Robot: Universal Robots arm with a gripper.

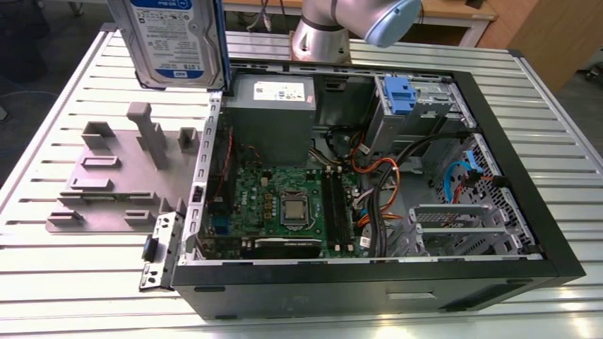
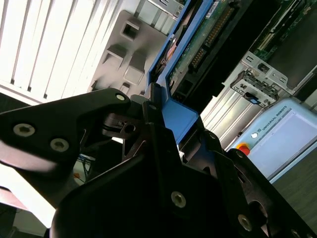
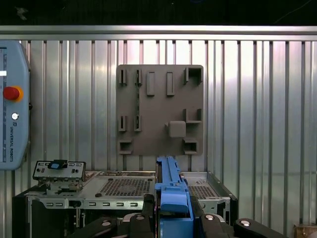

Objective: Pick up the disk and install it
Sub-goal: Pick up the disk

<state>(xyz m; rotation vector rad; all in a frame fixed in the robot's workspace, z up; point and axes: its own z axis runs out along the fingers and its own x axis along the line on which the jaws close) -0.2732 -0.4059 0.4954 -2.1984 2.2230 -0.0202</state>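
Note:
The disk [image 1: 174,39] hangs upright in the air at the exterior view's upper left, label side showing, above the slatted table and just left of the open computer case [image 1: 537,162]. In the second wrist view the disk's green circuit-board side [image 2: 200,42] runs away from the camera inside its blue rails. My gripper [image 2: 163,121] is shut on the disk's blue end tab, with a black finger [image 2: 106,106] pressed against one side. In the first wrist view the disk [image 3: 171,186] is edge-on, clamped between the gripper [image 3: 173,215] fingers.
A grey fixture plate [image 1: 113,187] with upright pegs lies left of the case. Inside the case are the grey power supply [image 1: 273,116], the motherboard [image 1: 282,205] and a drive bay with a blue bracket [image 1: 400,95]. The arm's base [image 1: 325,35] stands behind. A teach pendant [image 3: 12,104] lies on the table.

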